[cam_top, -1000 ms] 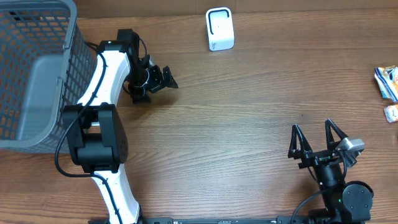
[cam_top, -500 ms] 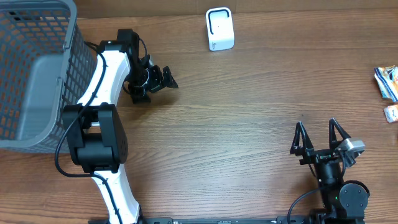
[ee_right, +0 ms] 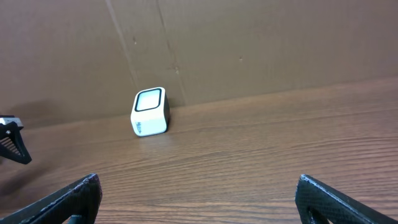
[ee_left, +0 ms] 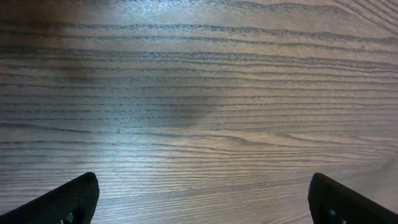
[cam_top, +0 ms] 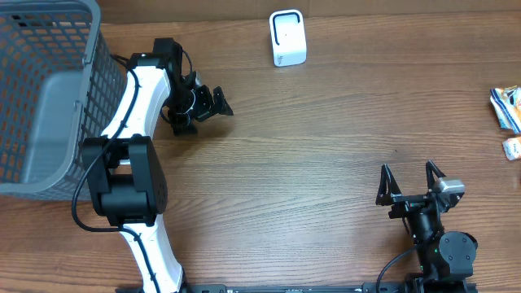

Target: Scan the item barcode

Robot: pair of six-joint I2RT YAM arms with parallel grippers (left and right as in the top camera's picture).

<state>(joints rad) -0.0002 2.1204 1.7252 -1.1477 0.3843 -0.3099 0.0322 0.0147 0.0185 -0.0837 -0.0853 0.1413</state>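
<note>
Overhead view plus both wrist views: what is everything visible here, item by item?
grey plastic mesh basket: 1, grey, far left of the table
white box-shaped barcode scanner: 1, white, back edge, centre
small printed packets: 2, white with orange and blue, right edge, partly cut off
brown wooden table: 1, brown, under everything
brown cardboard backdrop: 1, brown, behind the scanner
left gripper: 1, black on a white arm, beside the basket, jaws open, empty
right gripper: 1, black, front right, jaws open, empty

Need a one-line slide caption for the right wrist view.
Open right gripper over the wooden table, facing the white scanner at the brown back wall.
</note>
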